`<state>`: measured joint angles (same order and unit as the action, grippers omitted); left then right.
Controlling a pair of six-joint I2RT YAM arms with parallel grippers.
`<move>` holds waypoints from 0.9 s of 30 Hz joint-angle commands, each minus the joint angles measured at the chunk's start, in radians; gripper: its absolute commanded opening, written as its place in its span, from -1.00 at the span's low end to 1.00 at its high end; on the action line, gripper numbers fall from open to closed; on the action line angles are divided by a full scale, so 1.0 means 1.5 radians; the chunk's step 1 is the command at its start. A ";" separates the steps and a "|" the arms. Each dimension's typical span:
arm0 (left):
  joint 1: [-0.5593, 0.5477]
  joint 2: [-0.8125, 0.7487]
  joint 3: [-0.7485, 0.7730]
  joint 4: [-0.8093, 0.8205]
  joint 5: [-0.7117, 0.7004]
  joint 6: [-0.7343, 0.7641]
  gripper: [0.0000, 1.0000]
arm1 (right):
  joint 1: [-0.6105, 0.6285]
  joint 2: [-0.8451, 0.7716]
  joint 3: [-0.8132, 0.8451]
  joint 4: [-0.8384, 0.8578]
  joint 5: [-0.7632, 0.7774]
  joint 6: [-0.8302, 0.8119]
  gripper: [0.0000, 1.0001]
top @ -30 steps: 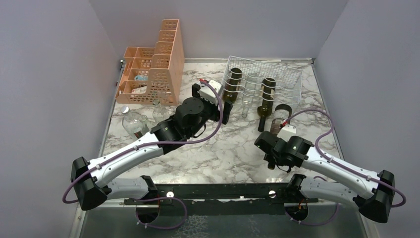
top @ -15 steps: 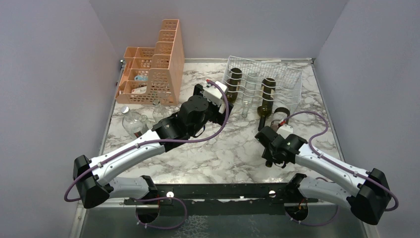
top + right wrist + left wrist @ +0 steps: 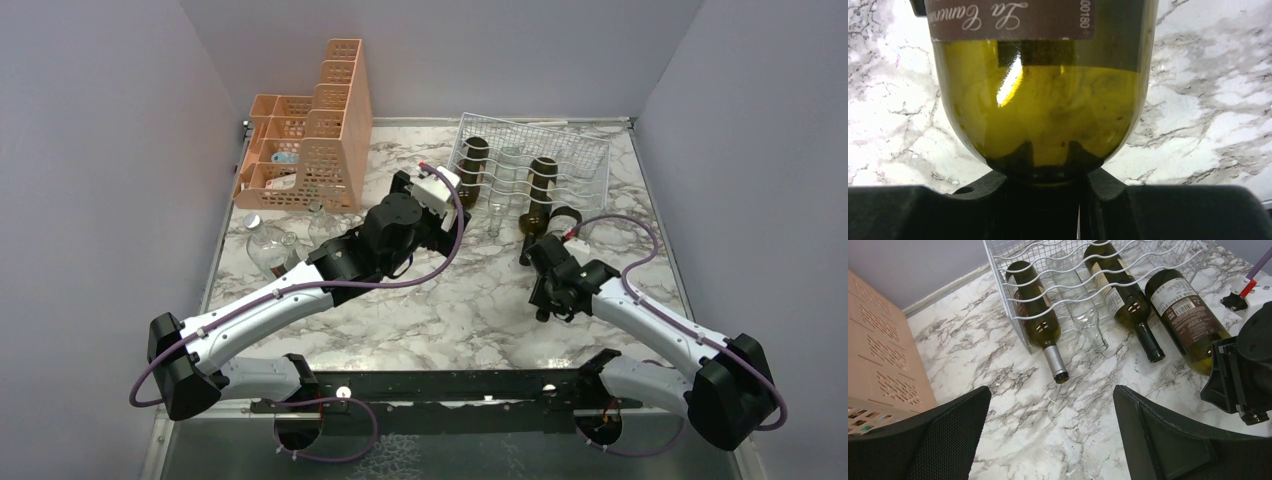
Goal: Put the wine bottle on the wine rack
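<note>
Right claw (image 3: 552,278) is clenched on the neck of the wine bottle (image 3: 1186,315). The bottle sits just off the right end of the wine rack (image 3: 1058,260), outside the cradles. Long axis runs near-to-far: base toward the rack, neck toward our arm bases. We can't tell if it touches the desk (image 3: 998,355). One label reads "La Camer…" in script, plus "00180". The other has a barcode, text too small. Left claw (image 3: 1048,440) is released, above the desk.
</note>
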<state>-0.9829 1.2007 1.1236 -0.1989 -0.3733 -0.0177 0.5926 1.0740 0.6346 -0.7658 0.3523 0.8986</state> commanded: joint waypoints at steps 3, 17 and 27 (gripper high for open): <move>0.000 -0.018 0.014 -0.010 -0.010 0.006 0.98 | -0.035 0.013 0.001 0.110 -0.016 -0.064 -0.98; 0.000 -0.059 -0.002 -0.020 -0.005 0.001 0.98 | -0.130 0.108 0.012 0.290 0.001 -0.205 -0.97; 0.000 -0.097 -0.018 -0.026 -0.007 -0.004 0.98 | -0.183 0.212 0.103 0.336 -0.018 -0.272 -0.98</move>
<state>-0.9829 1.0904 1.1118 -0.2287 -0.3729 -0.0181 0.3367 1.3594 0.6975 -0.4191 0.3439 0.5758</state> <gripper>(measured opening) 0.989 0.352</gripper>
